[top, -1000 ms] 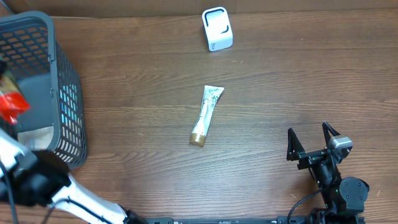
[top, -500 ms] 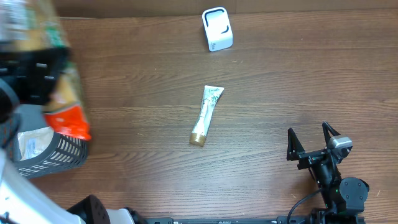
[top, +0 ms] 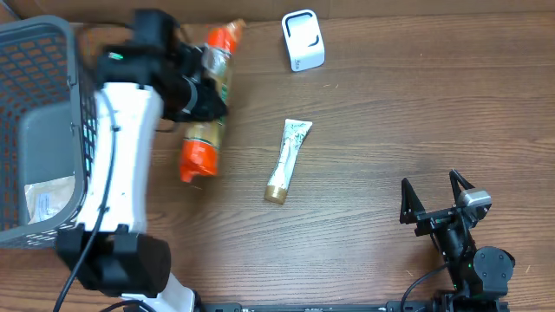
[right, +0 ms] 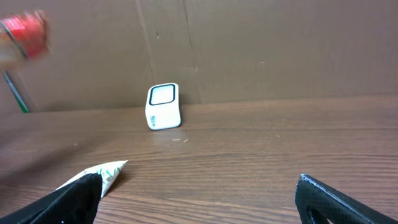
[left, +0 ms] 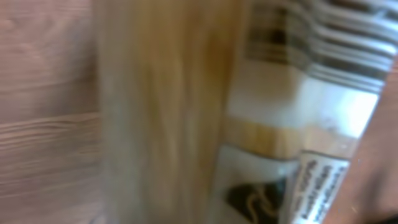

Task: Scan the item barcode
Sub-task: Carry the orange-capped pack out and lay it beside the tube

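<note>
Brown wooden table (top: 390, 113); blurred amber pasta packet, orange-ended, in closed left gripper (top: 202, 92); right gripper (top: 431, 187) wide open

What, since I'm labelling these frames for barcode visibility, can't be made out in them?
- Packet barcode: left wrist view is blurred; overhead too small.
- Left gripper fingers: overhead, blurred against the packet.
- Tube: right wrist, mostly behind a finger of the right gripper.
- Basket contents: overhead, partly cut off by the left edge.
</note>
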{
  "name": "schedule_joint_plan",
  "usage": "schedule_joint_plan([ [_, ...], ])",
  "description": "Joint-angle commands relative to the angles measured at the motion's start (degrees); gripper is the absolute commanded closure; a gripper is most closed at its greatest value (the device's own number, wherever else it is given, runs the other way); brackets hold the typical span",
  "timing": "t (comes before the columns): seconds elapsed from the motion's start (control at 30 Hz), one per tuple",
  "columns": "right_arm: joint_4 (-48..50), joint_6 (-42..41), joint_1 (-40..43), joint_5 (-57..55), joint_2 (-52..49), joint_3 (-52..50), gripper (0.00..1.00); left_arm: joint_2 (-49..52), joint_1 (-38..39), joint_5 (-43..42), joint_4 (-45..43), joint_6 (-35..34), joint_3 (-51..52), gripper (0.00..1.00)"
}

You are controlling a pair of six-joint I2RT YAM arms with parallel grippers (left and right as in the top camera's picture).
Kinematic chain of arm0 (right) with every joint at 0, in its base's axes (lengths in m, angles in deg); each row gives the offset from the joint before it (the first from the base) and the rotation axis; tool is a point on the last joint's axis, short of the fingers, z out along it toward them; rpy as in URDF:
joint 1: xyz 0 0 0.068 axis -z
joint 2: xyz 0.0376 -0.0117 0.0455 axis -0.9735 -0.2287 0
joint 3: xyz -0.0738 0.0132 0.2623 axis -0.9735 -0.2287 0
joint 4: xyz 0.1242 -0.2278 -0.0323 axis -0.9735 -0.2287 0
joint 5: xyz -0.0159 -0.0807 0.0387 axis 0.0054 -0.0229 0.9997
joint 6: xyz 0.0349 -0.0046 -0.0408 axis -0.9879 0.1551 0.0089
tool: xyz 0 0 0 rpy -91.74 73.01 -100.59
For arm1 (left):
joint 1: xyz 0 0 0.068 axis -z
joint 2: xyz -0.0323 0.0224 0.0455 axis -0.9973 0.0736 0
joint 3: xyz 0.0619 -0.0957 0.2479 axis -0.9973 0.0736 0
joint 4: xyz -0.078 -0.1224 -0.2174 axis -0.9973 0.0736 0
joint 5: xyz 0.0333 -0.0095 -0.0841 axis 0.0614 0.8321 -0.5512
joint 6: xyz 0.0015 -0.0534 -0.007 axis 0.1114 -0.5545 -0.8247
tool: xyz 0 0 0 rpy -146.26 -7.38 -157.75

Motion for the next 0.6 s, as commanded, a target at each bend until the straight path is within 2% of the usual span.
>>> schedule_joint_plan([
  [0.0, 0.3, 0.0, -0.3, -0.5, 0.1, -0.5, 0.0, -1.4, 3.7, 4.0, -8.4, -9.7, 11.6, 0.96],
  [0.1, 0.3, 0.0, -0.3, -0.5, 0.1, -0.5, 0.0, -1.0, 6.3, 4.4, -18.6, -12.9, 22.4, 0.96],
  [0.27, 0.3, 0.0, -0.3, -0.5, 0.1, -0.5, 0.0, -1.0, 9.5, 4.4, -32.1, -13.6, 34.8, 0.96],
  [0.3, 0.3, 0.0, -0.3, -0.5, 0.1, -0.5, 0.0, -1.0, 9.9, 4.4, -33.5, -13.7, 36.2, 0.9],
  [0.37, 0.3, 0.0, -0.3, -0.5, 0.1, -0.5, 0.0, -1.0, 10.7, 4.4, -34.7, -14.1, 37.4, 0.39],
  [0.4, 0.3, 0.0, -0.3, -0.5, 0.1, -0.5, 0.0, -1.0, 11.1, 4.4, -34.9, -14.1, 37.3, 0.0],
  [0.5, 0.3, 0.0, -0.3, -0.5, 0.1, -0.5, 0.0, -1.0, 11.2, 4.4, -34.2, -14.0, 34.8, 0.0],
  [0.57, 0.3, 0.0, -0.3, -0.5, 0.1, -0.5, 0.0, -1.0, 10.6, 4.4, -31.1, -13.6, 29.4, 0.0],
])
